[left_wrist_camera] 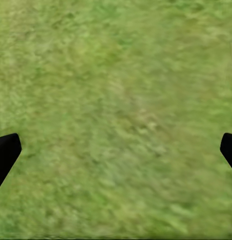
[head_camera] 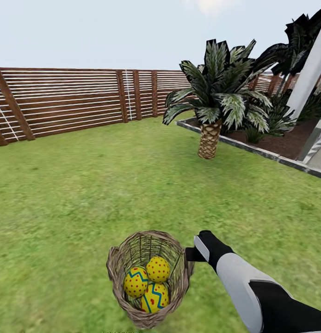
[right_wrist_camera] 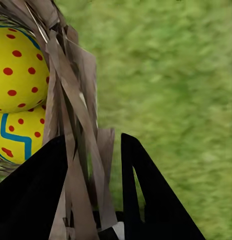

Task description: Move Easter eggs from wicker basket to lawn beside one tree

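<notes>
The wicker basket [head_camera: 128,259] sits tilted over the lawn [head_camera: 86,194] at the lower middle of the head view. Three yellow Easter eggs with red dots and blue zigzags lie in it: one [head_camera: 158,269] at the top, one [head_camera: 135,282] on the left, one [head_camera: 155,297] lowest. My right gripper [head_camera: 190,254] is at the basket's right rim. In the right wrist view this gripper [right_wrist_camera: 93,142] is shut on the woven wall [right_wrist_camera: 70,90], with two eggs [right_wrist_camera: 18,70] [right_wrist_camera: 18,135] just inside. My left gripper [left_wrist_camera: 118,145] hangs open over bare grass. The tree is ahead to the right.
A short palm with a scaly trunk [head_camera: 209,138] stands ahead to the right, at the corner of a grey kerb [head_camera: 253,150] around a planted bed. A white post [head_camera: 311,74] rises at the far right. A brown slatted fence [head_camera: 63,101] closes the back.
</notes>
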`<state>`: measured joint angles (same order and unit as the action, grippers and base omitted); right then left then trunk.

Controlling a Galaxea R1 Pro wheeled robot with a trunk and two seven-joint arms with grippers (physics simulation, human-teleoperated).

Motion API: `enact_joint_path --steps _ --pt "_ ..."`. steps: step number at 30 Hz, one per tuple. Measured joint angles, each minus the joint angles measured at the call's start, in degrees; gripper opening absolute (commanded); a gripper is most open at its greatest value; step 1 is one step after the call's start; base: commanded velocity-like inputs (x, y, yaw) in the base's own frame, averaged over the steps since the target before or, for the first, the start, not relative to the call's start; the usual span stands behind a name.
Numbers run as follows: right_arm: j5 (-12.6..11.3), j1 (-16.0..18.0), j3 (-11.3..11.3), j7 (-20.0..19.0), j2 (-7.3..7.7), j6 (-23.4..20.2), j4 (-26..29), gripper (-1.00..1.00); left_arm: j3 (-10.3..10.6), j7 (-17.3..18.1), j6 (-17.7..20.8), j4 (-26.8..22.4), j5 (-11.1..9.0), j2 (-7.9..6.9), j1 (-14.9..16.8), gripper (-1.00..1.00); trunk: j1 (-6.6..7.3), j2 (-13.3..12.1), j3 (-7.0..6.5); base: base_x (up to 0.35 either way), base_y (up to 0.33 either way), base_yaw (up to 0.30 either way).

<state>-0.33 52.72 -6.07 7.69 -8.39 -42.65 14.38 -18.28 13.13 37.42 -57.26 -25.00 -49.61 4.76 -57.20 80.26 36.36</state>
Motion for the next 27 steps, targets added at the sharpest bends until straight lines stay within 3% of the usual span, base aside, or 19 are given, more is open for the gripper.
enact_joint_path --steps 3,7,10,27 --pt "0.02 0.0 0.02 0.0 -0.04 0.03 0.0 -1.0 -0.01 -4.16 3.05 -4.55 -0.18 2.83 0.05 1.0 0.66 -1.2 -0.54 0.0 0.0 0.289" --pt "-0.07 -0.01 0.02 -0.01 -0.22 0.06 0.0 -1.0 -0.01 -12.45 7.26 -11.94 0.0 9.33 0.1 1.0 1.54 -2.81 -1.26 0.0 0.0 0.289" --pt "-0.08 0.0 -0.02 -0.02 -0.26 0.05 0.0 -1.0 0.01 -14.75 9.1 -17.09 0.49 11.43 0.03 1.0 2.2 -4.01 -1.8 0.0 0.0 0.288" --pt "-0.22 -0.01 -0.25 0.0 -0.13 0.11 0.11 -1.0 -0.01 -15.11 10.19 -18.28 0.43 12.0 -0.11 1.0 5.93 -10.84 -4.85 0.0 0.0 0.271"
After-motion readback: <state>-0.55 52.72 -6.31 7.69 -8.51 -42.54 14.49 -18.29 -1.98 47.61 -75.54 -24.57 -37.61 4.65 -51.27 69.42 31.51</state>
